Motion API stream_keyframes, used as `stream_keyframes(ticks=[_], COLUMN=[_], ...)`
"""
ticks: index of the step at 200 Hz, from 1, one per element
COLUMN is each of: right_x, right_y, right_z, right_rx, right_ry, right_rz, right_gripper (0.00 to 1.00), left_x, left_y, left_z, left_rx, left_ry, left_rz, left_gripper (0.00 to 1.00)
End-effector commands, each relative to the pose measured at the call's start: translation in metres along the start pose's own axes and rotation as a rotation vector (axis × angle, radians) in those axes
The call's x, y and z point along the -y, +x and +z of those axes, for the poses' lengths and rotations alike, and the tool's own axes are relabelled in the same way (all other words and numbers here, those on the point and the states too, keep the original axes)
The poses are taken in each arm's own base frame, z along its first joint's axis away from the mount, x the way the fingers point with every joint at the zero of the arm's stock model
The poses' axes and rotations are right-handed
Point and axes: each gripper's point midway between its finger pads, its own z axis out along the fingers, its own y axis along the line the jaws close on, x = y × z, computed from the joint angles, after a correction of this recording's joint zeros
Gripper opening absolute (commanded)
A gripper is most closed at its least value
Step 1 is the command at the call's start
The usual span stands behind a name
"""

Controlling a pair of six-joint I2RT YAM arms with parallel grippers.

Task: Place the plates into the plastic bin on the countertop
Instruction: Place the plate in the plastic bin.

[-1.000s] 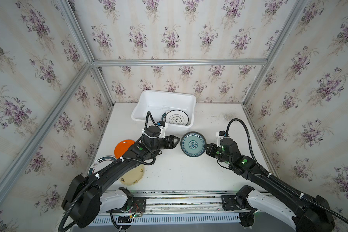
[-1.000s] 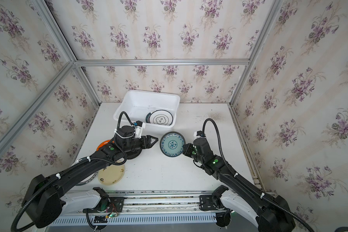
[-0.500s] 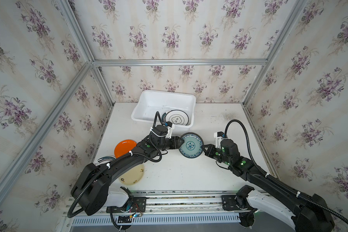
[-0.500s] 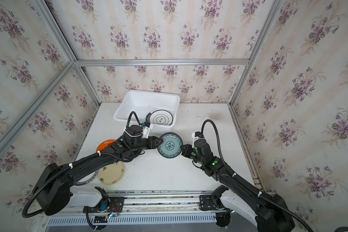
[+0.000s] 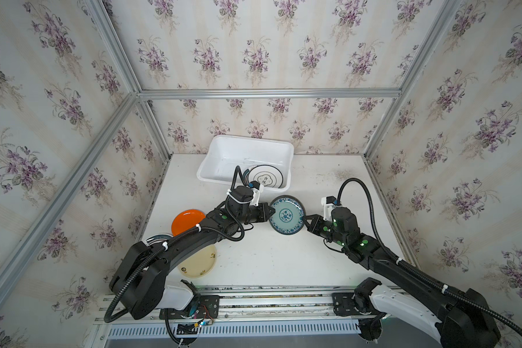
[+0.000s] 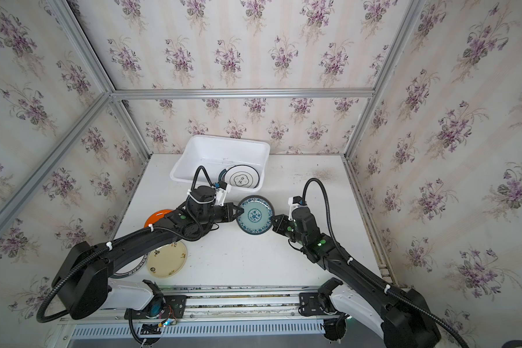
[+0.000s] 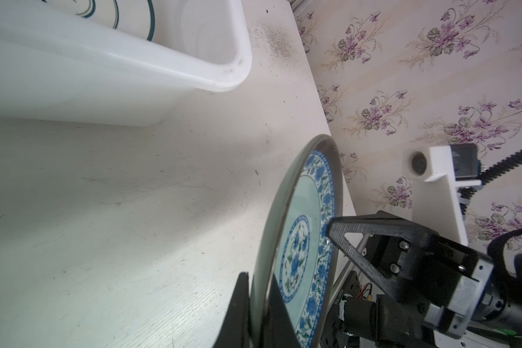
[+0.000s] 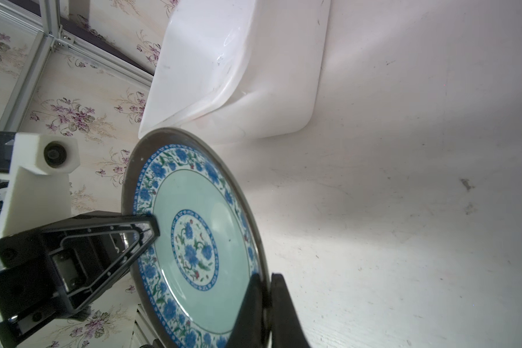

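Teal-patterned plate hangs at the middle of the frame in both top views, clear of the desk, clearly tilted with its face toward the front, caught by its rim from two opposite sides. My left fingers are clamped on the edge toward the left of the frame, and the left wrist view shows them pressed tight on either side of the rim. My right fingers straddle the opposite edge, toward the right of the frame. From the right wrist view I cannot tell whether they pinch the rim or merely sit around it. What the next move turns on, as I judge it, is that the plastic bin lies above and a little left of the plate in the frame, near it but not touching, with a white plate lying in its right-hand end. That makes the left arm the nearer carrier. The line between the two grips runs across the frame, roughly along the bin's near wall. The left arm comes up from the lower left with its elbow bent, passes beside the orange plate and over part of the cream plate, and points its wrist right. The right arm rises on a diagonal from the lower right, its wrist pointing left. I reckon the right fingers must be clear before the left arm lifts the plate over the near rim.
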Motion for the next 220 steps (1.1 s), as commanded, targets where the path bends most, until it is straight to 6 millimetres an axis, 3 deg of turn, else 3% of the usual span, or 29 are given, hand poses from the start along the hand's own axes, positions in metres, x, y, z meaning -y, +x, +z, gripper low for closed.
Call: stream_keyframes(ticks=[1,14,26,69,101,104,161,220], right_x=[-0.030,-0.032,-0.032,-0.033,-0.052,-0.047,-0.052,-0.050], right_y=[-0.011,-0.013,-0.013,-0.014,-0.016,-0.025,-0.044,-0.061], right_z=[-0.006,-0.009,-0.013,-0.021,-0.027,-0.028,-0.023,-0.021], right_rx=[0.029,0.036,0.041,0.017,-0.015,0.008,-0.021,-0.014], right_ry=[-0.118,-0.119,-0.118,-0.077,-0.122,-0.107,-0.033,0.010], right_rz=[-0.031,-0.032,-0.031,-0.036,-0.090,-0.081,-0.148,-0.174], right_gripper=[0.48,0.65,0.74,0.88,0.97,0.97,1.00,1.00], left_x=[0.012,0.015,0.020,0.031,0.022,0.021,-0.004,-0.070], left_y=[-0.009,-0.014,-0.022,-0.049,-0.074,-0.078,-0.154,-0.199], left_z=[-0.001,-0.002,-0.004,-0.006,-0.005,-0.006,-0.026,-0.015], left_rx=[0.012,0.014,0.021,0.044,0.050,0.056,0.200,0.243], left_ry=[0.035,0.041,0.047,0.076,0.049,0.049,-0.030,-0.245], left_rz=[0.025,0.029,0.033,0.025,0.006,0.002,-0.032,-0.051], left_gripper=[0.00,0.00,0.00,0.00,0.00,0.00,0.00,0.00])
